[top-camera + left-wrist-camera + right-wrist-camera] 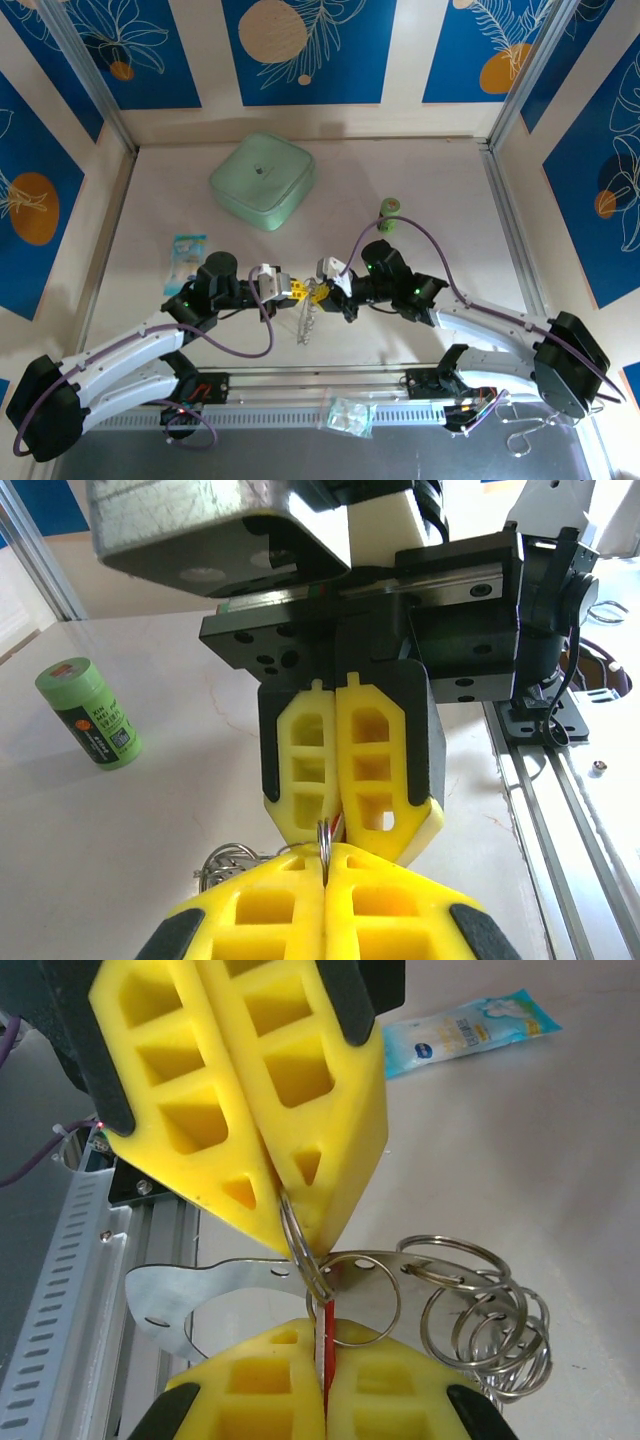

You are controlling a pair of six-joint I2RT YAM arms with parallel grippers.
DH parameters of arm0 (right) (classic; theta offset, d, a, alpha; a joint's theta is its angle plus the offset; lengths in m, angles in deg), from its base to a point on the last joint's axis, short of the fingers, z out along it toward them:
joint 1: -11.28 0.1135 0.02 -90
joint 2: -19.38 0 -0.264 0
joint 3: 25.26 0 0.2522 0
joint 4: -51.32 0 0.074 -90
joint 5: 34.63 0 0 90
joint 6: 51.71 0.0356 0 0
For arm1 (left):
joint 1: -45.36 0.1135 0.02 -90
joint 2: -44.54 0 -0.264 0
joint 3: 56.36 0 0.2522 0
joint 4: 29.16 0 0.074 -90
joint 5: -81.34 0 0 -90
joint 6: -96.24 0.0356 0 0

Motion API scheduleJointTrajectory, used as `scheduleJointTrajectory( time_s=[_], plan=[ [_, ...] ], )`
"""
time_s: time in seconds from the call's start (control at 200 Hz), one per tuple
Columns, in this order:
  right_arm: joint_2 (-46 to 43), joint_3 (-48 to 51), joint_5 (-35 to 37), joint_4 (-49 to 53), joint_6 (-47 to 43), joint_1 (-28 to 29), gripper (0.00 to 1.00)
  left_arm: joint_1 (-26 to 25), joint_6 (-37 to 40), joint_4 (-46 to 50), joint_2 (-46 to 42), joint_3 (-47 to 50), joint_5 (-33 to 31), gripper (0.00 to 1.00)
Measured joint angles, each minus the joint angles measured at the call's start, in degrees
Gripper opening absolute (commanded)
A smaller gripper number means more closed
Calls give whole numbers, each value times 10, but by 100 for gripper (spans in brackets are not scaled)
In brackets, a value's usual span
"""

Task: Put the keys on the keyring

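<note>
Bottom of the right wrist view: the right gripper (325, 1338) is pinched shut on the red key (327, 1315), seen edge-on. Just above it, the left gripper (292, 1222) clamps one ring of the keyring (478, 1310), loops bunched lower right. A packet (470, 1035) sits upper right.
</note>
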Motion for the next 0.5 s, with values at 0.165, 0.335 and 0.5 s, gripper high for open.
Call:
scheduleJointTrajectory(
  time_s=[0.165, 0.335, 0.5],
  plan=[
    [-5, -8, 9, 17, -5, -1, 0, 0, 0, 0, 0, 0, 0, 0],
    [-7, -10, 21, 27, -10, -3, 0, 0, 3, 2, 0, 0, 0, 0],
    [-21, -14, 37, 42, -17, -3, 0, 0, 16, 30, 0, 0, -7, 0]
  ],
)
